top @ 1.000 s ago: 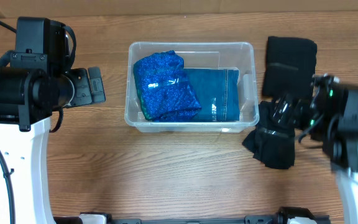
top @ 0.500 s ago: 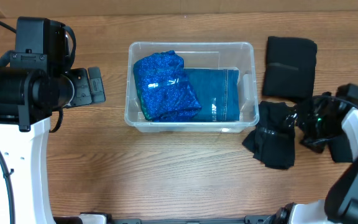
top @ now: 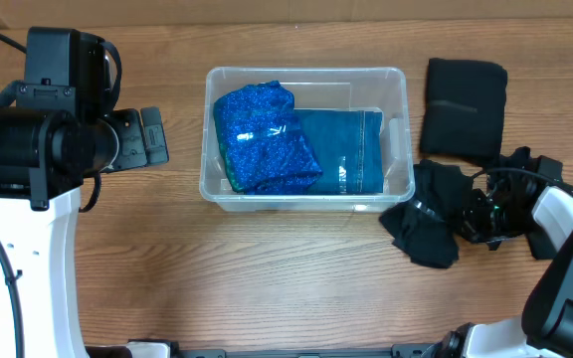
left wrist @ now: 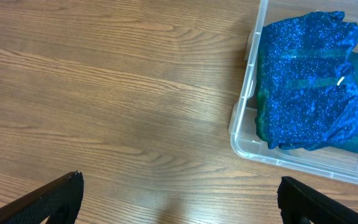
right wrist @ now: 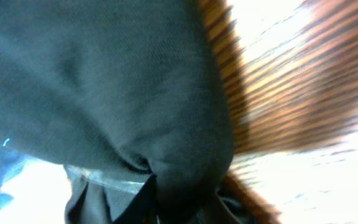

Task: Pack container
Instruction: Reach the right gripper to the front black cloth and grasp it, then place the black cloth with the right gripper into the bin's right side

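While right fingers clamp the black garment beside the container, lift clear of its rim; left fingers spread.

In the upper right of your overhead view, a folded black cloth lies flat on the wooden table. Just below it you see a crumpled black cloth. At centre, a sparkly blue cloth overlaps a plain blue cloth.
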